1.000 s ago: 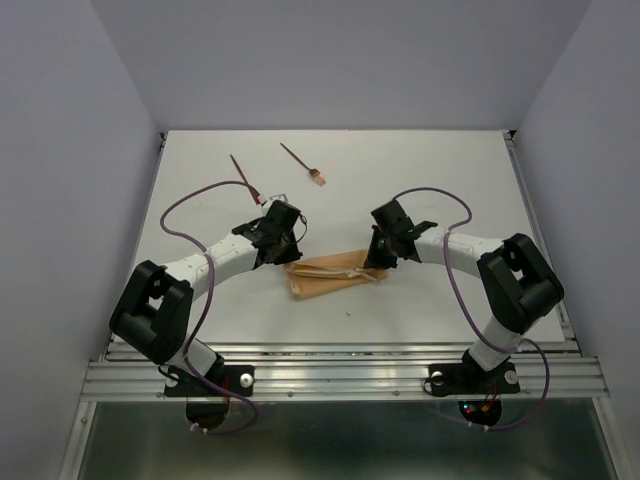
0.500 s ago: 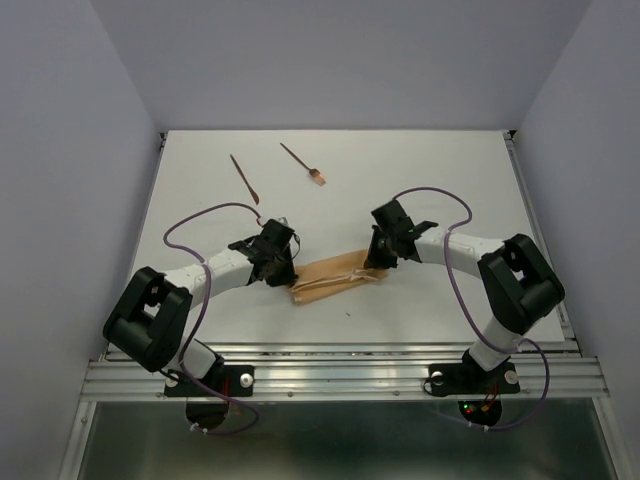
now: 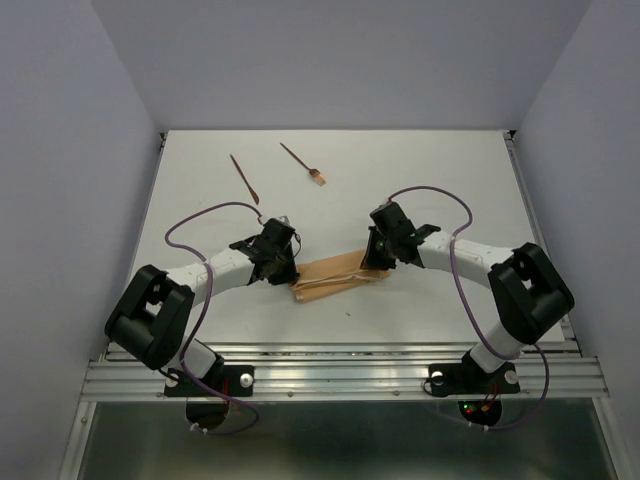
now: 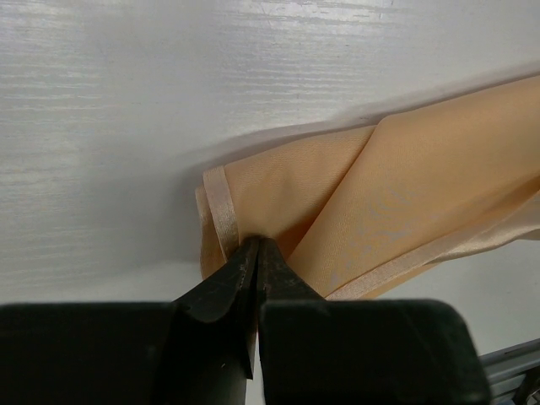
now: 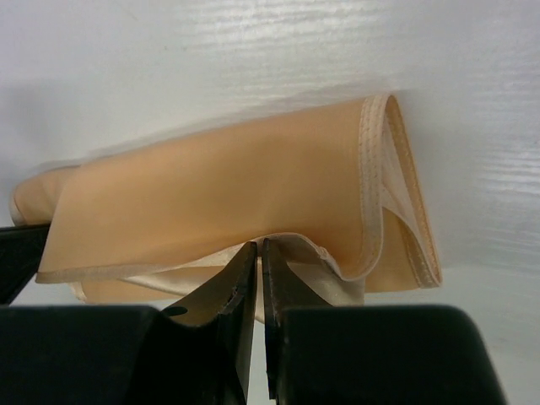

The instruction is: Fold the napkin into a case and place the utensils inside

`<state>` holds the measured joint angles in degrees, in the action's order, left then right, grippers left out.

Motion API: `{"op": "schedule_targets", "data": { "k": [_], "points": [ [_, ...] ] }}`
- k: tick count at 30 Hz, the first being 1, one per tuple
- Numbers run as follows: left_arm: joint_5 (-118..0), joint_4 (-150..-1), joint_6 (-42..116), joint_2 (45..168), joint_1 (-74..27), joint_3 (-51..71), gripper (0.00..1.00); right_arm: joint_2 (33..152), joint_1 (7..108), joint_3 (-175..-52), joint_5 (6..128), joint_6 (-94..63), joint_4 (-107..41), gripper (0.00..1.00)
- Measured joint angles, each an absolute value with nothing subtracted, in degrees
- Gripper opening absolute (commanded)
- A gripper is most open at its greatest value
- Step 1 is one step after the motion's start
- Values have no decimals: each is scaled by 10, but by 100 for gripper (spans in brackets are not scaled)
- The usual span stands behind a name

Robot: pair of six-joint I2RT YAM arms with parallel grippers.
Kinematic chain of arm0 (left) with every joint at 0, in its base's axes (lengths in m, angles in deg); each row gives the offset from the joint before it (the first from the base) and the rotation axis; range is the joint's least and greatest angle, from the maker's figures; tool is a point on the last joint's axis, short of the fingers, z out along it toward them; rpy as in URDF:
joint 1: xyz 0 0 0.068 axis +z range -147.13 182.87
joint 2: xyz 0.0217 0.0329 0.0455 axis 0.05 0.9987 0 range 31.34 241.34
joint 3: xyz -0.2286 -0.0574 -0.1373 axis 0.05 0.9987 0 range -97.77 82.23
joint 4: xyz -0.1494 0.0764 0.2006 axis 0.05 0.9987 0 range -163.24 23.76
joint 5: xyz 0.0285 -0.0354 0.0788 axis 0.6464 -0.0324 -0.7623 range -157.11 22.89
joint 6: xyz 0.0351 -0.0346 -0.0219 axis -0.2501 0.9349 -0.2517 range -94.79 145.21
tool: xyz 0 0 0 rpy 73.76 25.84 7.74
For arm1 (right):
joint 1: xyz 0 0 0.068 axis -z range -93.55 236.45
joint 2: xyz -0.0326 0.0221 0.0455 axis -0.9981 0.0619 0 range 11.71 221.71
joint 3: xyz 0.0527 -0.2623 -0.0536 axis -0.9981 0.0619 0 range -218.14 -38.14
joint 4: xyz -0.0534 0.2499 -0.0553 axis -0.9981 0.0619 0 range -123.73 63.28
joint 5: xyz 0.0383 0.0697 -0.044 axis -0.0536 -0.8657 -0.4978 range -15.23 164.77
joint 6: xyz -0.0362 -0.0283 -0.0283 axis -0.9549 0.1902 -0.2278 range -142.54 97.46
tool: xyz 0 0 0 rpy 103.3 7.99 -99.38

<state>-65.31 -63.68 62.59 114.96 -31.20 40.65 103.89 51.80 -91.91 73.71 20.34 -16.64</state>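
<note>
Overhead view faces down — both wrist views close, sharing the napkin [image 4: 405,194].

This is a robotics lab cell: a flat white counter [image 3: 450,180] boxed by plain pale-lilac walls [image 3: 60,150], a ribbed aluminium rail [image 3: 340,372] fronting it.

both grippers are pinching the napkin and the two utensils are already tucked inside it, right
No. The left gripper and right gripper do pinch the napkin, but the top external view shows the utensils lying on the table beyond it, not inside.
</note>
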Motion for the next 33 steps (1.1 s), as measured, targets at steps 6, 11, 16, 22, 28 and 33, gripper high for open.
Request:
{"op": "schedule_targets", "data": {
  "k": [6,11,16,22,28,33],
  "points": [
    [-653,-638,626,1150,-312,406,12,1052,495,-907,737,203,-166,12],
    [-653,-639,626,1150,-312,406,12,1052,489,-904,750,202,-163,12],
    [-653,-642,626,1150,-312,409,12,1029,488,-905,777,201,-153,15],
    [-653,-648,626,1147,-312,413,12,1008,488,-938,842,206,-141,21],
    [-653,-649,626,1144,-312,416,12,1027,493,-964,875,215,-127,24],
    [-653,-649,626,1137,-312,422,13,1060,497,-985,879,218,-116,21]
  ]
}}
